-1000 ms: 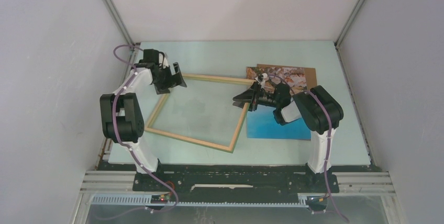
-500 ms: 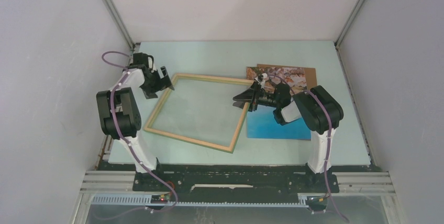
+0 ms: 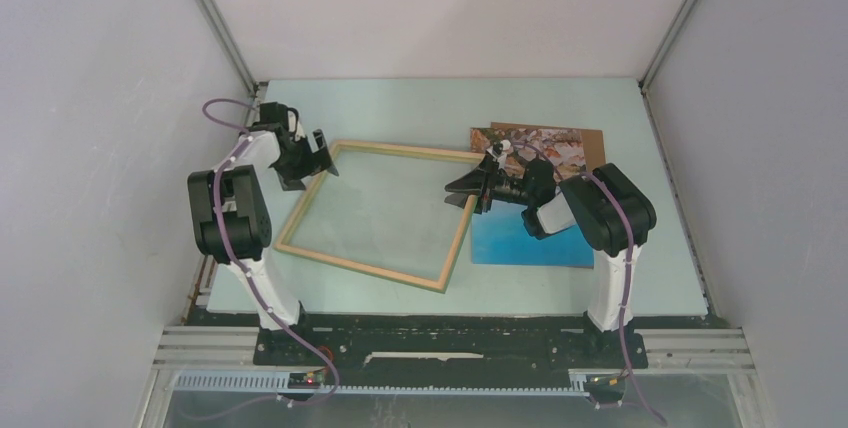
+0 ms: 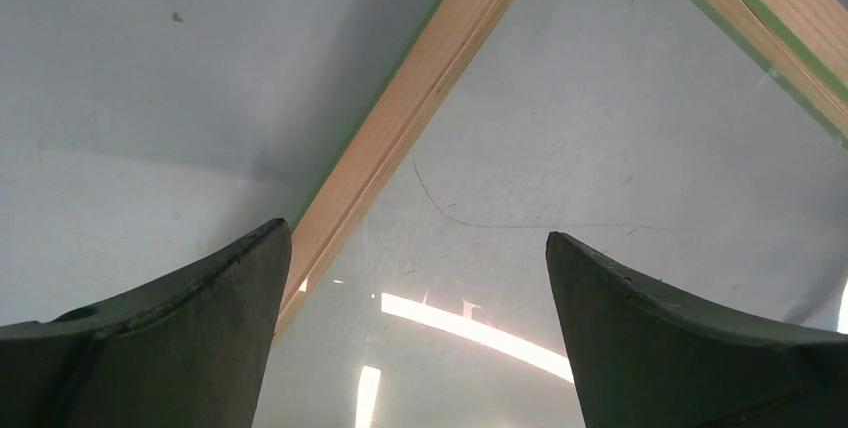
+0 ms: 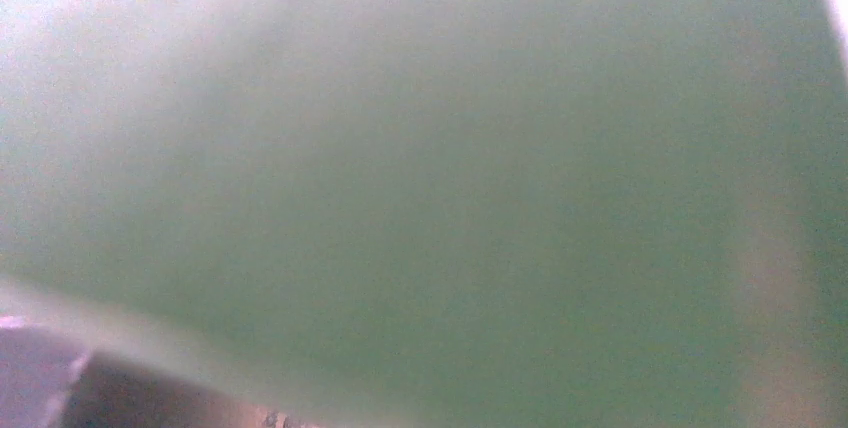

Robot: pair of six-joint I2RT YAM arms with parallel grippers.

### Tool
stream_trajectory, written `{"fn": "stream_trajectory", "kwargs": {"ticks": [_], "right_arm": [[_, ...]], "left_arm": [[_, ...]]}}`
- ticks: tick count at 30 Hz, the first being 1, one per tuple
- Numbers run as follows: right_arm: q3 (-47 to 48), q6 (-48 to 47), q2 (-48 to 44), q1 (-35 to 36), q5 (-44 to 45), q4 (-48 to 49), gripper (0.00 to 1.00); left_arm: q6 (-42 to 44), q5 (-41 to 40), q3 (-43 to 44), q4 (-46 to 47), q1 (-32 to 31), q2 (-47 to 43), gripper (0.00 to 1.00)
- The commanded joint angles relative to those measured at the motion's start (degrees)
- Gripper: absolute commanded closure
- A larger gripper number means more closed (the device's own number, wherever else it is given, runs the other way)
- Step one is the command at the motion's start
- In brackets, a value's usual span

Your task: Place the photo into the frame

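Top external view: the wooden frame (image 3: pixel 360 265) lies tilted in the middle of the table (image 3: pixel 400 108), and the left fingers (image 4: pixel 180 348) hang spread wide over its upper left corner, holding nothing. Just right of the frame, the photo (image 3: pixel 510 243) lies on a brown board (image 3: pixel 596 140), partly under the right arm. The right fingers (image 3: pixel 465 190) hold the frame's right rail up off the table.

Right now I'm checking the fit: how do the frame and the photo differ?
The frame is pale wooden rails around a see-through middle; the photo is a solid blue and brown print. The frame lies skewed, left of centre; the photo lies on the right, partly under the right arm. Both are rectangular, but only the photo lies flat.
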Motion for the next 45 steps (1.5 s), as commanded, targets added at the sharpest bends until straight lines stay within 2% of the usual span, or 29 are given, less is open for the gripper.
{"fn": "stream_trajectory", "kwargs": {"ticks": [1,9,22,25,27,31,38,42,45], "right_arm": [[1.52,-0.26,-1.60,0.69,-0.94,2.77,0.44],[1.57,-0.36,-1.14,0.62,-1.08,2.99,0.43],[1.57,0.06,-0.24,0.72,-1.01,3.85,0.42],[0.66,-0.75,-0.15,0.57,-0.85,3.22,0.34],[-0.24,-2.65,-0.70,0.09,-0.29,1.31,0.24],[-1.11,-9.86,-3.53,-0.51,0.92,-10.44,0.10],[-0.75,-25.87,-9.16,-0.72,6.05,-35.38,0.04],[0.89,-34.30,-12.25,0.13,10.81,-49.46,0.00],[3.70,-40.65,-14.46,1.53,15.53,-62.13,0.00]], "left_arm": [[1.25,4.99,-1.43,-1.28,-2.12,-2.74,0.01],[1.97,10.09,-2.42,-2.37,-4.05,-4.03,0.02],[1.91,12.03,-5.70,-1.04,-4.08,-7.49,0.03],[1.97,10.91,-5.96,-0.24,-4.23,-9.49,0.03],[1.79,9.19,-6.09,0.05,-4.55,-11.76,0.02],[0.31,7.73,-6.60,0.75,-5.07,-16.64,0.01],[-2.14,0.46,-13.97,1.30,-5.13,-31.93,0.00],[-7.22,-4.16,-20.44,1.21,-5.10,-42.10,0.00],[-14.12,-7.79,-25.11,-1.23,-5.13,-49.04,0.00]]}}
